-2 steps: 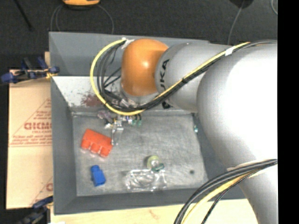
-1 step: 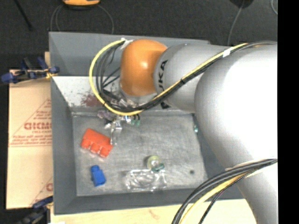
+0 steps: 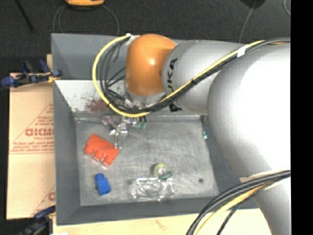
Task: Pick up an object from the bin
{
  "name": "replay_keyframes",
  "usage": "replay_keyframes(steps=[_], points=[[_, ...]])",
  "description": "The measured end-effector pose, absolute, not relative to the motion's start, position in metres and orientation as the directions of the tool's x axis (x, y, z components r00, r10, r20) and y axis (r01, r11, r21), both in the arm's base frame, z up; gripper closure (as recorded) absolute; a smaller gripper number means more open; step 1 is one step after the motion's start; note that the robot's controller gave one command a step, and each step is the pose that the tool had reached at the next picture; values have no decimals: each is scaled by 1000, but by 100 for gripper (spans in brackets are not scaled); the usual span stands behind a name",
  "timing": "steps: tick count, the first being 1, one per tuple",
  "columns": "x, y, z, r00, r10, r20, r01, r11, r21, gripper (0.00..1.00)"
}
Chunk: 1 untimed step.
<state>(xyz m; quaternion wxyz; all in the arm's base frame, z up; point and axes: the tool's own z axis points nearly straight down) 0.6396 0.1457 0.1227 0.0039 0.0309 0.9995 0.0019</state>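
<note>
Gripper (image 3: 119,132) low at 1 o'clock of orange block (image 3: 101,150), just beside it, grip state unreadable, small blue piece (image 3: 102,184) at block's 6 o'clock

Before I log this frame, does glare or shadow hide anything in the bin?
Camera view: sheen on the orange cover and arm; the clear plastic piece glints by the near wall; orange block and blue piece evenly lit; the arm covers the bin on its right.
</note>
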Motion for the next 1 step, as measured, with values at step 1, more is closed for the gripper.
replay_keyframes(steps=[1], points=[[642,147,101,-995,96,-22,96,995,9,0]])
